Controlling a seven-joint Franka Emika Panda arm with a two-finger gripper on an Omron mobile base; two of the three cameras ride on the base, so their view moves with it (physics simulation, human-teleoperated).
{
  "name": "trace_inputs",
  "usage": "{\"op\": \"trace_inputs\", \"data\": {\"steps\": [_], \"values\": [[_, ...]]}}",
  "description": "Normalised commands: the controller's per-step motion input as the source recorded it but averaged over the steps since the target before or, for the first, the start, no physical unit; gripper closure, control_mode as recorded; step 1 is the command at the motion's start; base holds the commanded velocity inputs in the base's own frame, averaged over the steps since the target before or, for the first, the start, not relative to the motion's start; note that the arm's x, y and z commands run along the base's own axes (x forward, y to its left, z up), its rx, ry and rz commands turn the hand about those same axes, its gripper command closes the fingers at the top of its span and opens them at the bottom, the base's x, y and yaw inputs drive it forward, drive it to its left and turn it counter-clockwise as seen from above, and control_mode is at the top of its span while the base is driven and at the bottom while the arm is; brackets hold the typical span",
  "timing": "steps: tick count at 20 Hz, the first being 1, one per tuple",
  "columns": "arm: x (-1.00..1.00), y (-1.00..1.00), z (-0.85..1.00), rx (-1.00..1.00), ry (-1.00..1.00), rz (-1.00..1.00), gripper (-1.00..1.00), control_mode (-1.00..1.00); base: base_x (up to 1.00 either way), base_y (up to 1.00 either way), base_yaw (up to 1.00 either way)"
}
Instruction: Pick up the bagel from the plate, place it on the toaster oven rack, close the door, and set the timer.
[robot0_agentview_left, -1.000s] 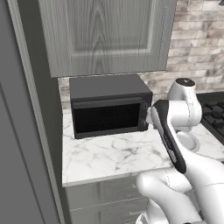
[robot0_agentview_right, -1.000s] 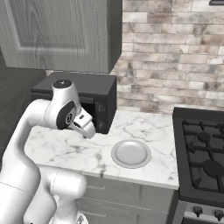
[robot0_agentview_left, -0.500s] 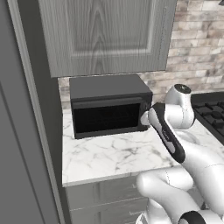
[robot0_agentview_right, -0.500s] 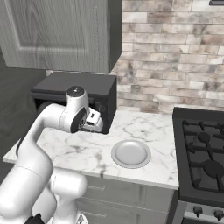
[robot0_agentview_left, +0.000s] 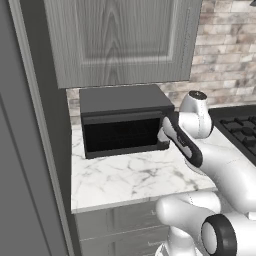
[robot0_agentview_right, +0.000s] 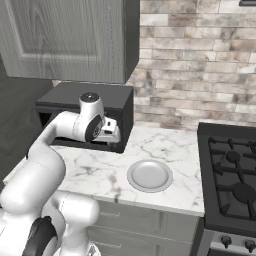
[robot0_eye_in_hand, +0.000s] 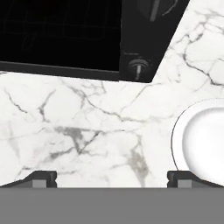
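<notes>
**Closing in on the timer**

Hovering by the toaster oven's front right corner, the hand (robot0_eye_in_hand: 111, 177) is spread wide and empty. The plate (robot0_agentview_right: 149, 176) lies bare on the counter (robot0_agentview_left: 130, 177); the bagel is presumably inside behind the door (robot0_agentview_left: 122, 136), which looks shut. Only the timer knob (robot0_eye_in_hand: 138, 68) seems left.

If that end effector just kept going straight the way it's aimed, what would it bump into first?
Probably the marble counter in front of the toaster oven: the open end effector looks down on bare marble, with the plate off to one side.
</notes>
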Motion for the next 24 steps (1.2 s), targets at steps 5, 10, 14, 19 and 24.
{"op": "trace_inputs", "data": {"steps": [5, 10, 14, 19, 24], "values": [[0.06, -0.14, -0.42, 0.0, -0.01, 0.11, -1.0, -1.0, 0.0, 0.0, 0.0], [0.07, -0.11, -0.23, 0.0, -0.04, 0.1, -1.0, -1.0, 0.0, 0.0, 0.0], [0.18, 0.0, -0.03, 0.0, -0.03, 0.07, -1.0, -1.0, 0.0, 0.0, 0.0], [0.27, 0.0, -0.06, 0.0, -0.01, 0.05, -1.0, -1.0, 0.0, 0.0, 0.0], [0.28, -0.01, -0.13, 0.0, 0.0, 0.0, -1.0, -1.0, 0.0, 0.0, 0.0]]}}
